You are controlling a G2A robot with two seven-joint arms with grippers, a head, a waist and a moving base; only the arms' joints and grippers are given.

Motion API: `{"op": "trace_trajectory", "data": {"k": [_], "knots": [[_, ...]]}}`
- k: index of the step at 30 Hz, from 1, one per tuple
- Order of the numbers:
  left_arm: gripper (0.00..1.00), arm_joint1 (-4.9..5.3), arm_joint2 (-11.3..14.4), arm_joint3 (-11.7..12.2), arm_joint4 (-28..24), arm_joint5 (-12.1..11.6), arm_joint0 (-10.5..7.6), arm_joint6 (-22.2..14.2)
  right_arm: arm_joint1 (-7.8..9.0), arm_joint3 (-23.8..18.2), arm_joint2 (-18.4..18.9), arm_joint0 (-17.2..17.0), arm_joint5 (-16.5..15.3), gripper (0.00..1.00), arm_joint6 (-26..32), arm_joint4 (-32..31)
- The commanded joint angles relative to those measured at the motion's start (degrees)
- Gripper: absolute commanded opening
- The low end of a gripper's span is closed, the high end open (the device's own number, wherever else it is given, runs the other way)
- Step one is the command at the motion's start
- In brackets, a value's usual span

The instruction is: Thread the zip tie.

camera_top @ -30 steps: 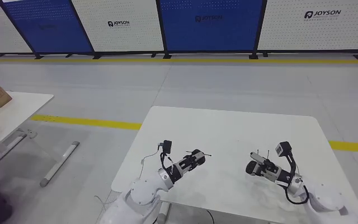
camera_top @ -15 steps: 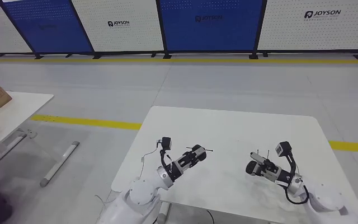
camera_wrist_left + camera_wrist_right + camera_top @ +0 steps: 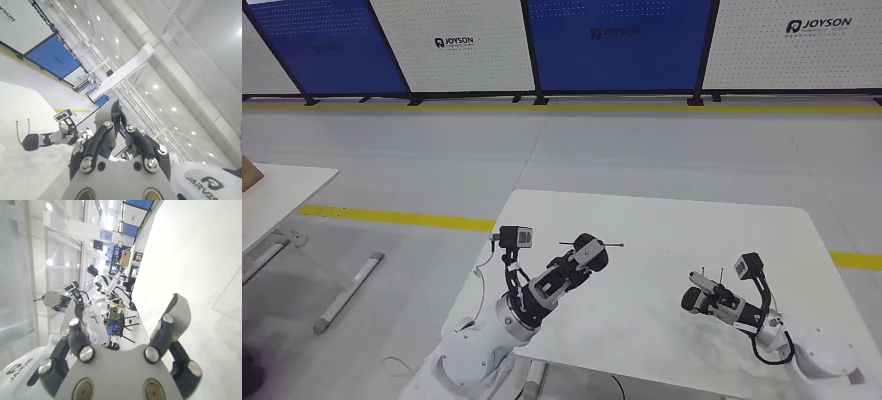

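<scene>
Zip tie (image 3: 38, 299) sits in my left pincer (image 3: 592, 250), clamped shut on it, up off the table (image 3: 662, 225) toward its left side. Free tip pokes out past the pincer's end, long axis about level, aimed roughly across toward my right pincer (image 3: 690, 298). That one is low over the table, well apart, spread wide open, nothing between. Two thin strands (image 3: 28, 126) stand at it; what they are, can't tell. My guess: threading needs tip and right pincer lined up along that axis.
</scene>
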Motion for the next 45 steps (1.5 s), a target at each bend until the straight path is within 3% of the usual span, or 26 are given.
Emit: {"op": "trace_trajectory", "data": {"k": [1, 11, 18, 25, 31, 36, 45], "knots": [[0.00, 0.03, -0.17, -0.55, 0.00, 0.02, 0.35, -0.14, 0.00, 0.00, 0.00, 0.00, 0.00, 1.00, 0.00, 0.00], [0.00, 0.09, 0.16, -0.10, -0.40, 0.11, 0.44, -0.43, 0.00, 0.00, 0.00, 0.00, 0.00, 1.00, 0.00, 0.00], [0.00, 0.17, 1.15, 1.65, 1.10, 2.02, -0.20, -1.77, 0.00, 0.00, 0.00, 0.00, 0.00, 1.00, 0.00, 0.00], [0.00, 0.00, 4.36, 8.23, 3.91, 4.07, -2.92, -2.45, 0.00, 0.00, 0.00, 0.00, 0.00, 1.00, 0.00, 0.00], [0.00, -0.19, 7.45, 15.27, 7.02, 4.54, -5.39, -3.26, 0.00, 0.00, 0.00, 0.00, 0.00, 1.00, 0.00, 0.00], [0.00, -0.60, 10.02, 21.40, 8.72, 3.78, -7.89, -1.50, 0.00, 0.00, 0.00, 0.00, 0.00, 1.00, 0.00, 0.00], [0.00, -1.21, 12.95, 27.46, 11.93, 2.19, -10.41, 3.13, 0.00, 0.00, 0.00, 0.00, 0.00, 1.00, 0.00, 0.00]]}}
